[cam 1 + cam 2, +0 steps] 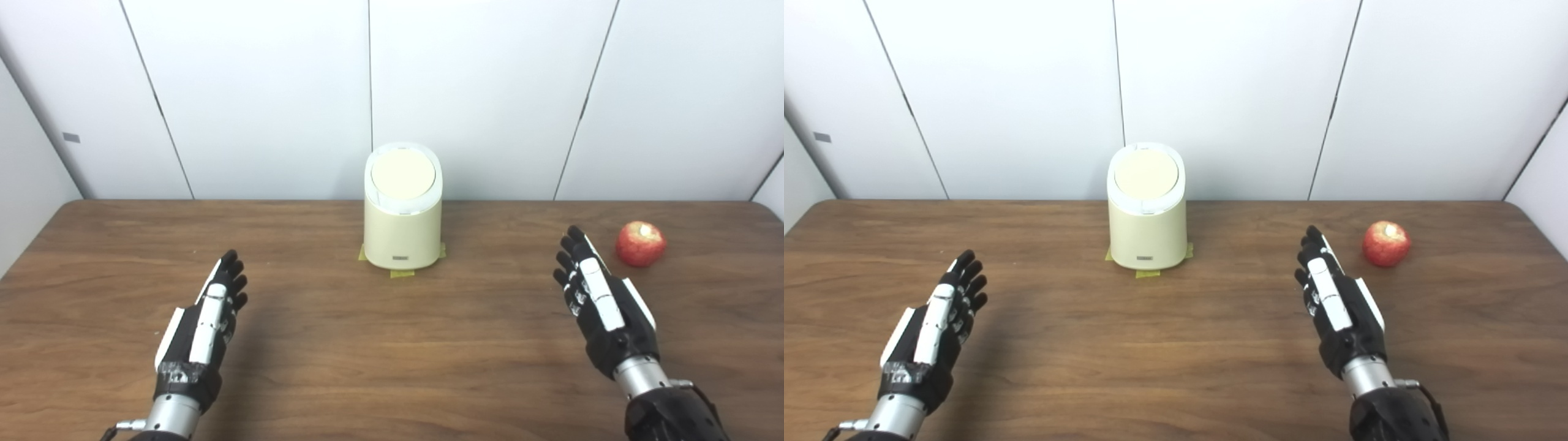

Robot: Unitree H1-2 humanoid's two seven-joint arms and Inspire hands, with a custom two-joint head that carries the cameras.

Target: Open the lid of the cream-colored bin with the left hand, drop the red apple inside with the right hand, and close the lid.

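Apple [640, 244] just beyond right hand [603, 303]

Cream-colored bin [402, 236] upright, lid [403, 174] closed, red apple [640, 244] well right

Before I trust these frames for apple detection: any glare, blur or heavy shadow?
Left eye view: even, soft light; red apple sharp, pale patch on top. Right eye view: cream-colored bin crisp, only faint shadows beside the left hand and right hand; no glare.
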